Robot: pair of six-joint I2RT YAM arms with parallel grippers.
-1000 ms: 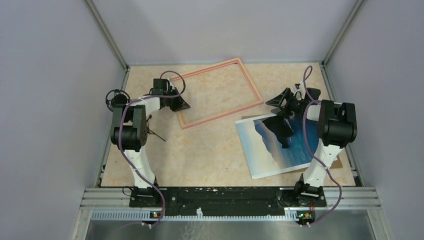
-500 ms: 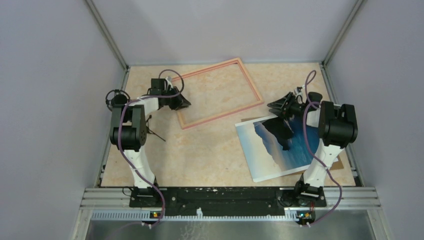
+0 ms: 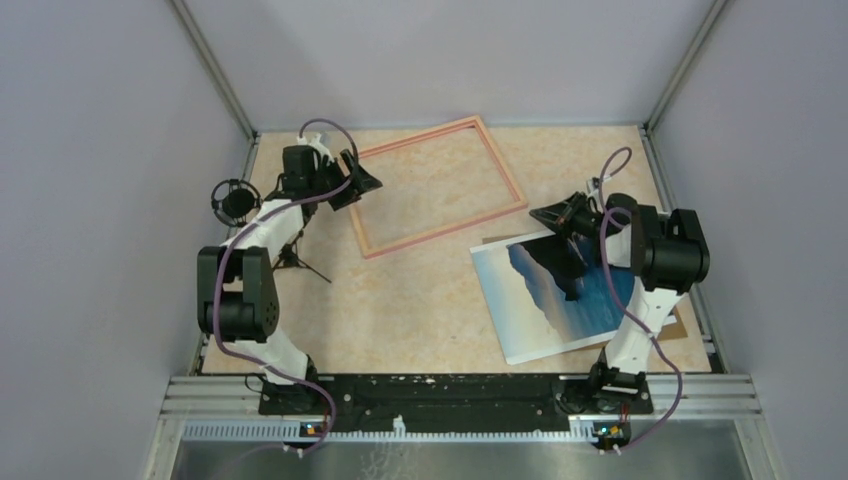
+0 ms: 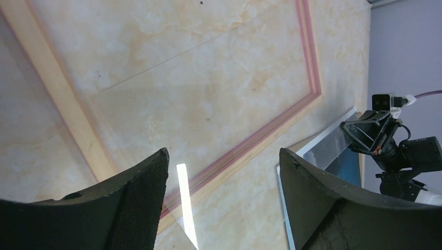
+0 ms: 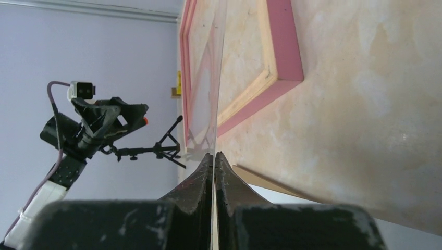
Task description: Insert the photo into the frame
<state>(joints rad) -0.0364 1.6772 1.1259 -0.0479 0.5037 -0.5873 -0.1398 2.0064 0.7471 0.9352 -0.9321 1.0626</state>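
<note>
Table (image 3: 420,300): one, with a pale marbled top; it carries everything below.
Frame (image 4: 62,91): one, a thin salmon-pink rectangle with narrow rails. It lies flat and askew at the far middle of the table.
Inside the frame: the table top shows through the opening, and part of the clear sheet reaches over it.
Photo (image 3: 540,300): one, a large print of blue sky, dark cloud and white mist with a white border. It lies picture side up on the right of the table, outside the frame and just beside its near right corner.
Clear sheet (image 5: 206,88): one, thin and see-through, running from the right fingers toward the frame.
Backing board (image 3: 681,326): one, brown, under the photo. Only slivers show past the print's edges.
Left fingers (image 4: 130,208): one pair, spread wide apart and holding nothing, above the frame's left end.
Right fingers (image 5: 229,177): one pair, pressed together on the edge of the clear sheet, above the photo's far edge.
</note>
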